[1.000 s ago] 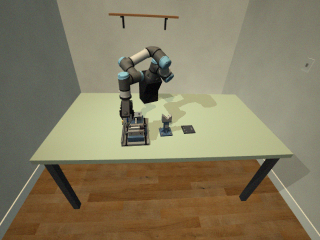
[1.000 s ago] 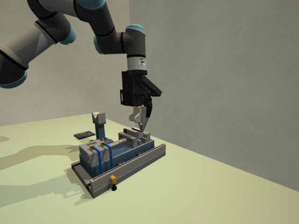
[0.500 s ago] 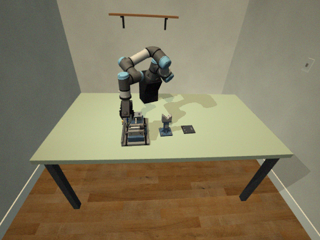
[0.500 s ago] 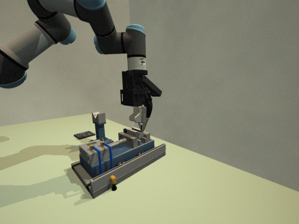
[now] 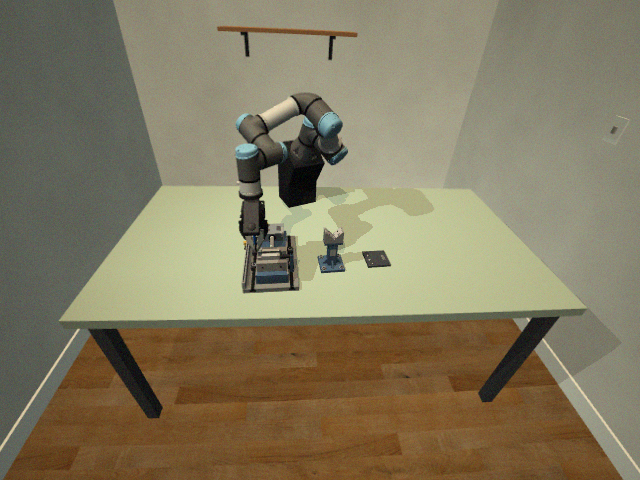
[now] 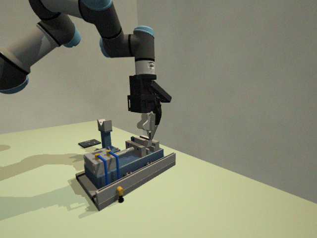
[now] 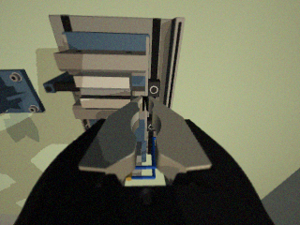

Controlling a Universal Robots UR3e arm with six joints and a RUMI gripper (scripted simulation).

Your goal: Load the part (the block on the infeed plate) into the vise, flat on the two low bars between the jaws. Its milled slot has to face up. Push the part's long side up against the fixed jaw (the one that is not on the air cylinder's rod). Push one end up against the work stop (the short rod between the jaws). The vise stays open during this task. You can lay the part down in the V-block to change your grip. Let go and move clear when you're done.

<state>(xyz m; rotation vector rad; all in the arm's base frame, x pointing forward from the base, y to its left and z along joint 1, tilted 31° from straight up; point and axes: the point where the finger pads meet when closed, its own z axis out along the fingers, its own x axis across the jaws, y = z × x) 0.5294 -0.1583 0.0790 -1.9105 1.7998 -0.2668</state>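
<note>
Gripper: it is clenched on nothing (image 5: 256,250) (image 6: 150,139) (image 7: 144,99), with the fingertips together, low above the vise (image 5: 271,287) (image 6: 138,180) (image 7: 167,61) and near one end of the part.
Part: this block (image 5: 269,253) (image 6: 148,142) (image 7: 104,82) is in the vise, just beside the fingertips, to their left in the wrist view. It seems to lie flat, but the two low bars under it I cannot see well.
Slot: a dark line runs along the part, so perhaps the slot is facing up; I cannot be sure.
Infeed plate: it (image 5: 376,259) (image 6: 89,143) is well apart from the gripper, with no block on it, so the pick-up is done.
V-block: it (image 5: 327,238) (image 6: 108,125) stands between the gripper and the infeed plate in the top view, and carries no part.
Fixed jaw: beyond the gripper in the wrist view (image 5: 272,265) (image 6: 155,144) (image 7: 100,61). A dark strip shows between it and the part, so I judge the long side is maybe not seated.
Work stop: its holder (image 7: 50,86) is at the far end of the part from the gripper; contact I cannot confirm.
Left to do: probably a last push to both contacts, then moving clear.

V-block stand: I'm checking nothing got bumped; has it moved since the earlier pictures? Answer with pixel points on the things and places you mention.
No; the V-block stand (image 5: 332,251) (image 6: 106,135) sits at the same spot beside the dark plate (image 5: 376,258) (image 6: 89,143).
</note>
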